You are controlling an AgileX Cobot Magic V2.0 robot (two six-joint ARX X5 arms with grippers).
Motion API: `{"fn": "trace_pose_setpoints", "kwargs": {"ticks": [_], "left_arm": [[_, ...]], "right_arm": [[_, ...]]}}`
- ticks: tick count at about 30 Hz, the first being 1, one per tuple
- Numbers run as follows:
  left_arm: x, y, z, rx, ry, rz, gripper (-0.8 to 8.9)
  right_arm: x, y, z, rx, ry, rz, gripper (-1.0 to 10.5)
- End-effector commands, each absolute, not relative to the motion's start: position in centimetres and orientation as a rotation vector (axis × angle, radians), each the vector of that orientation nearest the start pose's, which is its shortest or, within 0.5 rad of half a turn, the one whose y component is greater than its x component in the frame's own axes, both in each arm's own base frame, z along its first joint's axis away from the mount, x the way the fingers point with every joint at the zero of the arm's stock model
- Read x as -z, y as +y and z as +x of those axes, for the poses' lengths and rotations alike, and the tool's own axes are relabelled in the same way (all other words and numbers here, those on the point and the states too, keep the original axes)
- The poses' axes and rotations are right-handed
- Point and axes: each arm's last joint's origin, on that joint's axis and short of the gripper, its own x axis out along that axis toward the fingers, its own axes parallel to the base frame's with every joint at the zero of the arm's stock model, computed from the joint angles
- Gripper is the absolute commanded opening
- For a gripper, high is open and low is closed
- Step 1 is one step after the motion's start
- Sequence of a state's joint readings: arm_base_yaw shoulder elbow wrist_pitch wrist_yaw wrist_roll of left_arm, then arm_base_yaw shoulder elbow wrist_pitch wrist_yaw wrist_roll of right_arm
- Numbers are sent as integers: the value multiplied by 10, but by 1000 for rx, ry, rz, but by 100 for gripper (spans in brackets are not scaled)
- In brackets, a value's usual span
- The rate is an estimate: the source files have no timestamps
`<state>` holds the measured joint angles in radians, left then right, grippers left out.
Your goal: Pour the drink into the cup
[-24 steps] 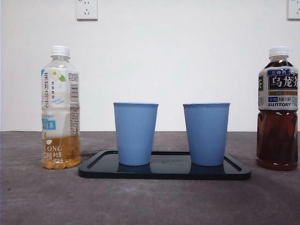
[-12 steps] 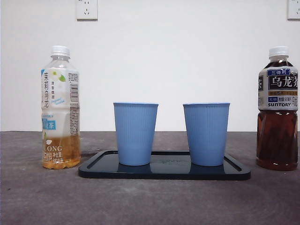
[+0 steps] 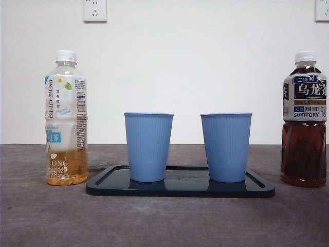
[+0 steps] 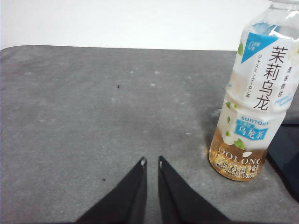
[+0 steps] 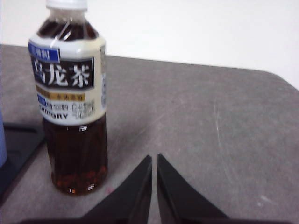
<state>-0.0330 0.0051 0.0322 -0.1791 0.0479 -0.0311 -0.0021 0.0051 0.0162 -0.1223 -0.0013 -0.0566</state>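
Note:
Two blue ribbed cups, one on the left [image 3: 148, 146] and one on the right [image 3: 226, 146], stand upright on a dark tray [image 3: 180, 189]. A jasmine oolong bottle [image 3: 66, 118] with a little pale tea stands capped left of the tray, also in the left wrist view [image 4: 254, 98]. A dark oolong bottle [image 3: 304, 119], nearly full and capped, stands right of the tray, also in the right wrist view [image 5: 71, 100]. My left gripper [image 4: 151, 162] is shut and empty, apart from the pale bottle. My right gripper [image 5: 154, 157] is shut and empty, beside the dark bottle without touching it.
The table is dark grey [image 3: 46, 216] with a white wall behind and two wall sockets [image 3: 95, 10] high up. The tray's edge shows in both wrist views [image 4: 287, 154] [image 5: 18, 144]. Neither arm shows in the front view.

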Motion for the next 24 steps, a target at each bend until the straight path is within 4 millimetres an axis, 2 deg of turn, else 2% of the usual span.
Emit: {"fn": "trace_pose_setpoints", "kwargs": {"ticks": [1, 24], "left_arm": [[-150, -4, 96, 77, 172, -17, 37], [-150, -4, 96, 77, 172, -17, 37]], "right_arm": [[-155, 0, 97, 2, 120, -64, 15], [-158, 0, 97, 2, 90, -64, 15]]}}
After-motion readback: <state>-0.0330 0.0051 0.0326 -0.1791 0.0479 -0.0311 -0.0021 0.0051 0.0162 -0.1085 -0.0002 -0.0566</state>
